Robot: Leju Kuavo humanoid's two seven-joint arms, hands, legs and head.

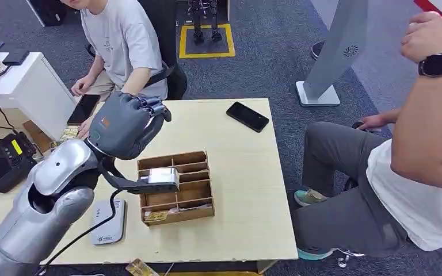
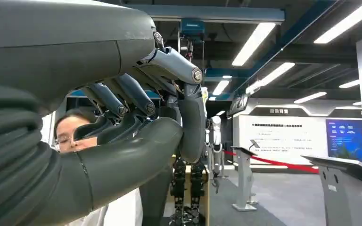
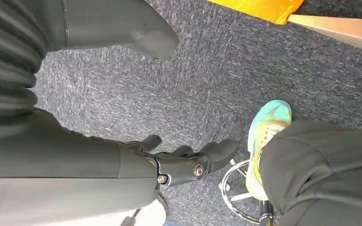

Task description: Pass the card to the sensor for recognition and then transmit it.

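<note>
1. The left hand (image 1: 125, 123) is raised above the counter's (image 1: 247, 190) far-left part, its back toward the head camera. In the left wrist view the fingers (image 2: 136, 96) curl in against the thumb (image 2: 132, 155); I cannot tell whether a card is pinched between them.
2. The right hand (image 3: 179, 162) hangs over the grey carpet (image 3: 122, 89), fingers loosely apart, holding nothing.
3. Cards sit in the wooden divided tray (image 1: 175, 187) at the counter's middle: a pale card (image 1: 162, 175) in the near-right slot, a yellowish card (image 1: 156, 215) in the near-left slot.
4. A card should be light, thin, stiff and slick; I would pinch it by a free edge, thumb against fingertips, since a flat face gives little purchase.
5. The white card reader (image 1: 108, 222) lies at about eight o'clock from the tray, the left wrist camera's black cable (image 1: 80, 236) running over it.
6. A black phone (image 1: 247, 117) lies at one o'clock from the tray, well apart.
7. A seated person (image 1: 124, 43) is just beyond the raised hand; another person's arm (image 1: 426, 115) reaches in at three o'clock. The tray's dividers and the cable seem the likeliest snags.
</note>
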